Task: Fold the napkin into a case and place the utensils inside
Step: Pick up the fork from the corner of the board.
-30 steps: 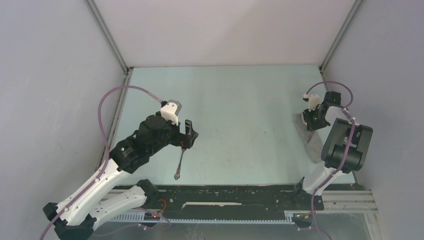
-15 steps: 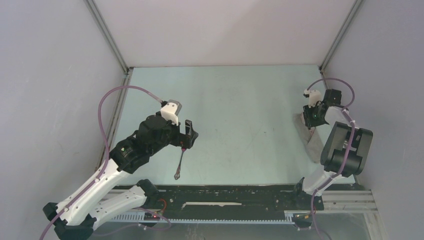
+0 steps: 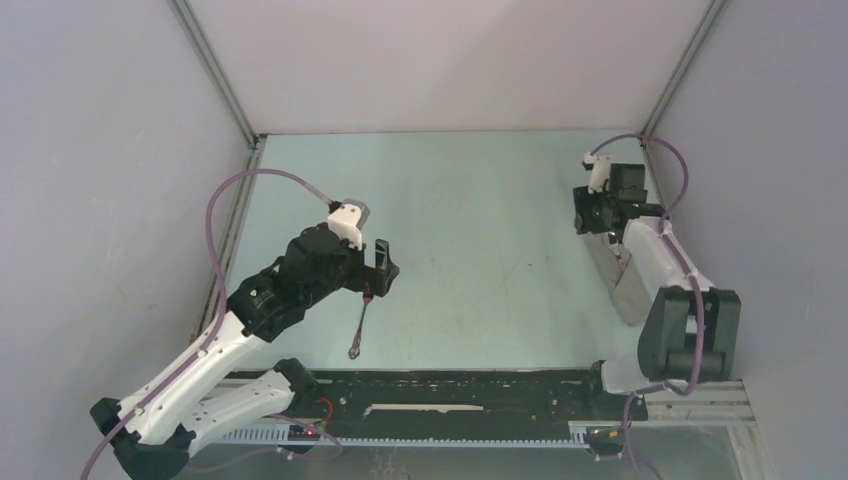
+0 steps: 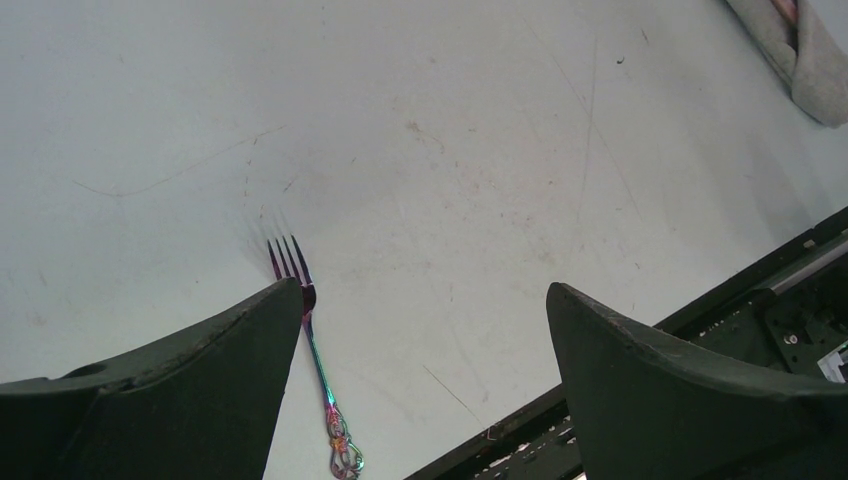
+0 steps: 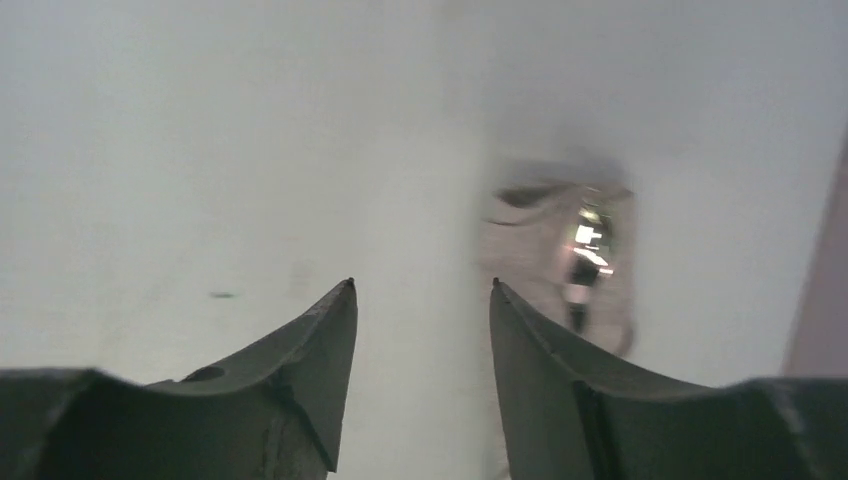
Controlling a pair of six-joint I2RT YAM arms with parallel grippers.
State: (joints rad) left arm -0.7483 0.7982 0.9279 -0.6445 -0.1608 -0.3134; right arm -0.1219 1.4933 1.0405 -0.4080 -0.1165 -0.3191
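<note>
The napkin, folded into a narrow grey case (image 3: pixel 622 282), lies along the table's right side; its end also shows in the left wrist view (image 4: pixel 812 70), with a pinkish strip in the fold. A blurred shiny spoon bowl (image 5: pixel 586 245) rests on the cloth just right of my right gripper (image 5: pixel 422 283), which is open and holds nothing. From above, the right gripper (image 3: pixel 588 218) hovers at the case's far end. An iridescent fork (image 3: pixel 359 326) lies near the front edge. My left gripper (image 3: pixel 381 270) hangs wide open over its tines, with the fork (image 4: pixel 318 370) beside the left finger (image 4: pixel 240 345).
A black rail (image 3: pixel 470 392) runs along the table's near edge, close behind the fork's handle. Grey walls close the table on the left, back and right; the case sits near the right wall.
My right gripper has moved up the table towards the far end of the case and its jaws have spread wider. The left arm and fork have barely moved.
</note>
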